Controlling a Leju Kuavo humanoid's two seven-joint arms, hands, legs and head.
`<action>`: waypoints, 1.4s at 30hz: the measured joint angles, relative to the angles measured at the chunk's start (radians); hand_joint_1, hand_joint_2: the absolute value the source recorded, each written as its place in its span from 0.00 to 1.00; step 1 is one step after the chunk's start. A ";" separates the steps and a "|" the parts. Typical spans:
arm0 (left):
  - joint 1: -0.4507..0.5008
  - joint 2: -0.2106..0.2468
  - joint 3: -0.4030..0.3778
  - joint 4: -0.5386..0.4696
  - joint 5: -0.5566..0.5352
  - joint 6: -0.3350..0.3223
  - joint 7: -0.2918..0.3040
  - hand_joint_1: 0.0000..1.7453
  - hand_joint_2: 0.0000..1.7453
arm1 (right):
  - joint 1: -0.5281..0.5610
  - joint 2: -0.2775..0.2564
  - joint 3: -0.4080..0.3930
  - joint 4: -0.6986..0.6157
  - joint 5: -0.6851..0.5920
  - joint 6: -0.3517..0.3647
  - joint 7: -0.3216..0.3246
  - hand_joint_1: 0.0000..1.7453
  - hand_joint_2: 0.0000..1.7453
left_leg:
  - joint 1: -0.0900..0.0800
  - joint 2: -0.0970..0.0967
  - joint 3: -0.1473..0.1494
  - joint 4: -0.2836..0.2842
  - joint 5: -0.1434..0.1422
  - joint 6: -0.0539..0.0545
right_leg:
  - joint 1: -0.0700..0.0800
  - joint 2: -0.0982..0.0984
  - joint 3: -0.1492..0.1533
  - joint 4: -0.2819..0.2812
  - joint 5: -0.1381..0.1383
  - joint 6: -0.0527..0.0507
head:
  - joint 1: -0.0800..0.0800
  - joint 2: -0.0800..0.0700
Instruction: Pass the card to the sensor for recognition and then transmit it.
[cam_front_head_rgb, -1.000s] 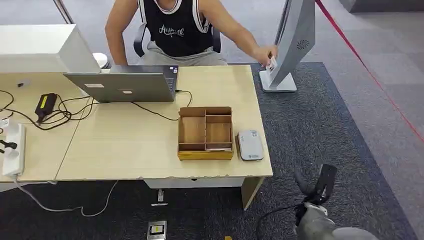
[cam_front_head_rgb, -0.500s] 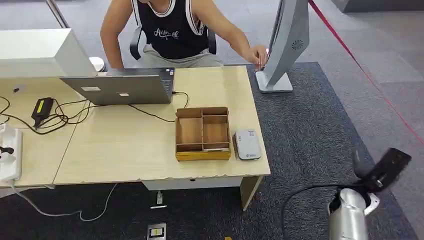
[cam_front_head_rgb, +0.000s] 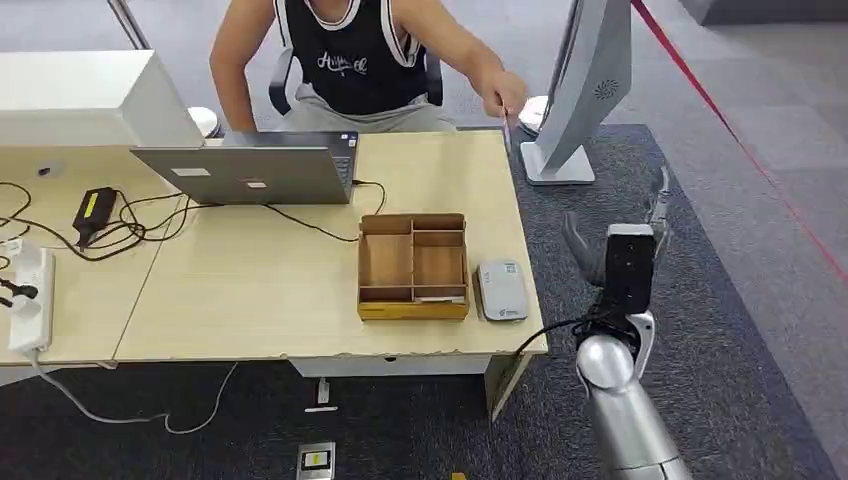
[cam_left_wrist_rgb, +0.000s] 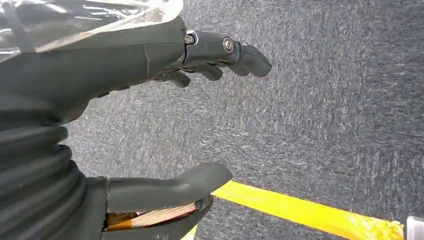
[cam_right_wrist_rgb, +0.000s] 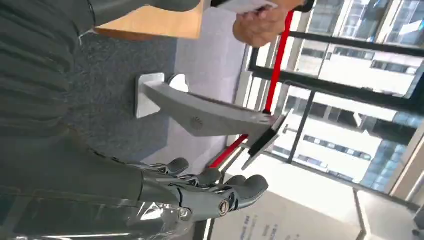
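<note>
One right hand is raised beside the worktop, fingers apart, holding nothing. One card, edge-on and hard to make out, sits well beyond it, pinched in a person's hand. One sensor lies just beside the right hand. The left hand hangs spread and empty above carpet.

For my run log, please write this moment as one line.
right hand: raised beside desk, empty | left hand: empty | card: in person's hand | sensor: untouched
</note>
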 joint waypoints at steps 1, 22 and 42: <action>-0.001 0.000 -0.005 0.000 0.000 0.000 0.002 0.00 1.00 | -0.008 -0.005 0.019 0.000 0.005 0.000 0.012 0.00 1.00 | 0.000 0.000 0.000 0.000 0.000 0.000 | 0.000 0.000 0.000 0.000 0.000 0.000 | 0.000 0.000; -0.035 0.000 -0.080 0.000 -0.014 -0.003 0.029 0.00 1.00 | -0.279 -0.120 0.386 0.187 0.231 0.017 0.288 0.00 1.00 | 0.000 0.000 -0.001 0.000 0.000 0.000 | 0.000 0.000 -0.002 0.000 0.000 0.000 | 0.000 0.000; -0.054 0.010 -0.152 0.000 -0.021 -0.010 0.067 0.00 1.00 | -0.455 -0.160 0.563 0.415 0.519 0.106 0.550 0.00 1.00 | 0.000 0.000 -0.002 0.001 0.000 0.000 | 0.000 0.000 -0.003 0.000 0.001 0.000 | 0.000 0.000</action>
